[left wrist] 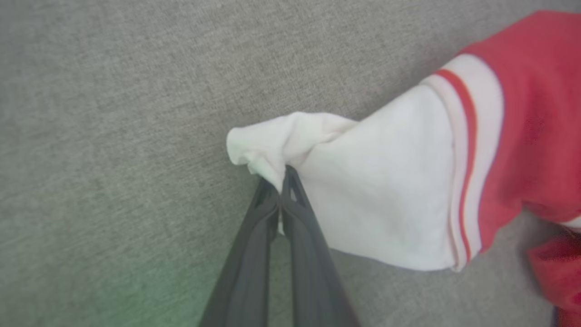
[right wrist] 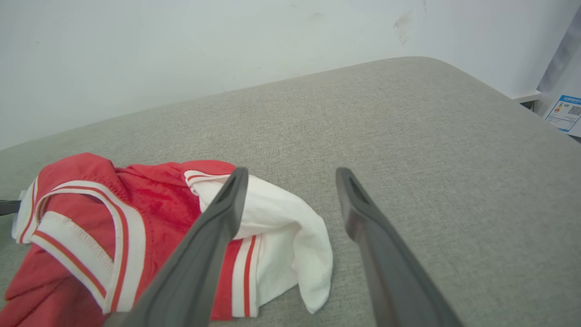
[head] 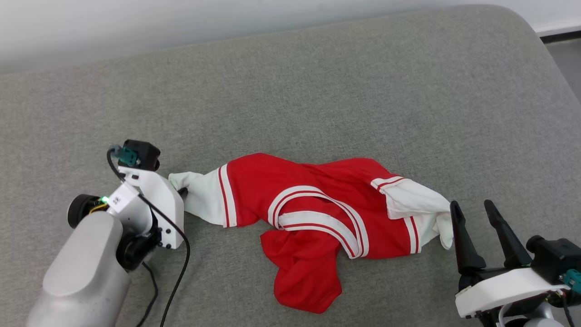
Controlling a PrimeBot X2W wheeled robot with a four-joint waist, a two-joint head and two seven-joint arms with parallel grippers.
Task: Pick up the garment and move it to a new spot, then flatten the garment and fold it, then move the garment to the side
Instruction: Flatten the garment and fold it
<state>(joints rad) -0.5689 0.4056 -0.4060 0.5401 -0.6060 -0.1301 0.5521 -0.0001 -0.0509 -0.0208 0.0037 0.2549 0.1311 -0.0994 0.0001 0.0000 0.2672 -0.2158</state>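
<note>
A crumpled red soft-fabric jersey with white sleeves [head: 313, 204] lies mid-cushion on grey woven upholstery [head: 317, 91], its front lost in folds. The left gripper [left wrist: 281, 181] pinches one sleeve's cuff. The right gripper [head: 472, 206] stands spread beside the other sleeve; contact is unclear.

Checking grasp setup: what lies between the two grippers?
In the head view, the garment: left gripper shut on one white sleeve, right gripper open beside the other.
</note>
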